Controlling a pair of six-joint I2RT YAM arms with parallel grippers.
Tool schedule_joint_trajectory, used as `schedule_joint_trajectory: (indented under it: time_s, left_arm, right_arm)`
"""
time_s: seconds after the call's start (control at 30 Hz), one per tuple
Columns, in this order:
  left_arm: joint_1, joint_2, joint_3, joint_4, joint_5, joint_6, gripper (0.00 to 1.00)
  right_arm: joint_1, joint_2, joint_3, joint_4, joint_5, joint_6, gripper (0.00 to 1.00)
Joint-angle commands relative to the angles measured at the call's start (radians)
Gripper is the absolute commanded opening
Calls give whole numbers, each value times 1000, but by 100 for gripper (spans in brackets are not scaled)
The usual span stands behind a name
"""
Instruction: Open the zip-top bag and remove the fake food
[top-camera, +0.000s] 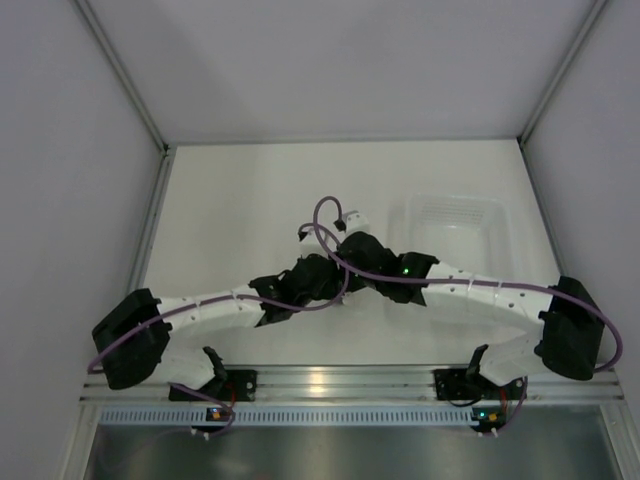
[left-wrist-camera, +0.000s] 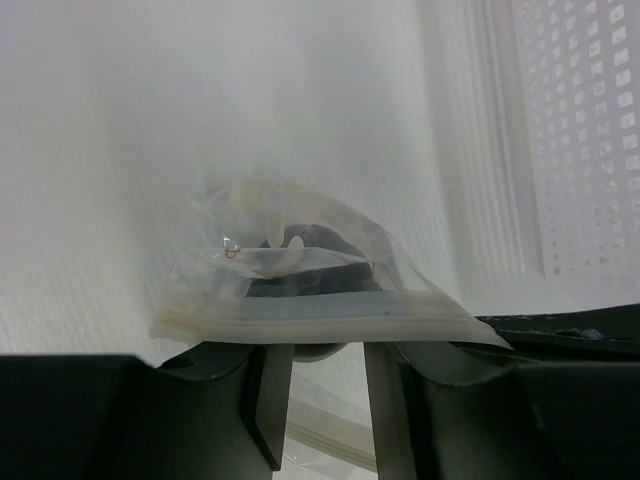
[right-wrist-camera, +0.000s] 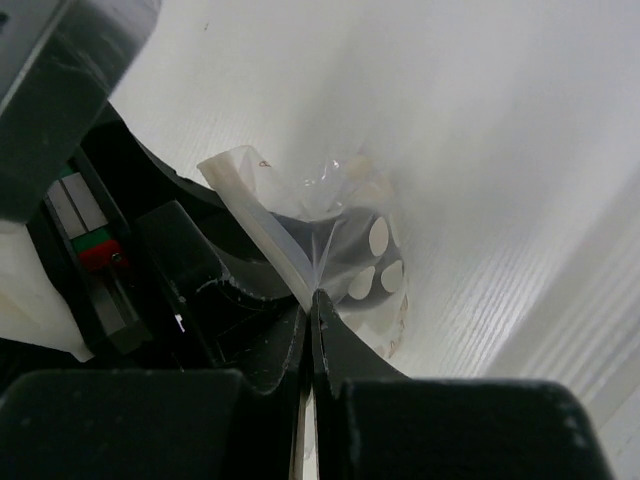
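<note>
Small clear crinkled bag (left-wrist-camera: 330, 318), pale zip strip along one side, pinched at an edge in right end effector (right-wrist-camera: 312, 300); dark food (left-wrist-camera: 300, 285) inside, mostly hidden.

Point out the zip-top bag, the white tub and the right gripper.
zip-top bag (left-wrist-camera: 320, 312): left wrist view, on its zip strip.
white tub (top-camera: 470, 232): top external view, on its bare floor.
right gripper (right-wrist-camera: 312, 300): right wrist view, between its fingertips.

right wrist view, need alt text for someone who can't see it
The right gripper, jaws shut, pinches the zip edge of a small clear zip-top bag above a white table. Something dark with pale spots shows through the plastic, and black parts of the left arm crowd the left side.
</note>
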Motion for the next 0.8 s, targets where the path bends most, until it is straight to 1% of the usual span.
schedule_joint_trajectory:
  time_s: [0.0,0.03,0.13,0.27,0.43,0.53,0.67,0.77]
  left_arm:
    - [-7,32,63,24,73,111,38]
    - [-7,42,69,27,89,126,37]
    - [-9,82,75,26,147,190,34]
    - [-20,106,69,29,153,247,32]
    - [-20,94,61,34,175,263,40]
    - [-21,85,55,43,202,263,41]
    - [-21,77,55,41,224,276,43]
    - [-21,80,60,41,215,276,43]
  right_arm:
    - [-41,-42,-18,117,-75,20,0]
    - [-47,-45,-22,126,-96,20,0]
    - [-62,-59,-30,117,-80,16,0]
    - [-64,-63,-27,111,-70,3,0]
    - [-73,-59,-21,95,-46,-4,0]
    - [-79,-57,-7,69,-30,-20,0]
    - [-87,-39,45,-10,-6,-76,0]
    - [-87,-27,85,-73,19,-104,0]
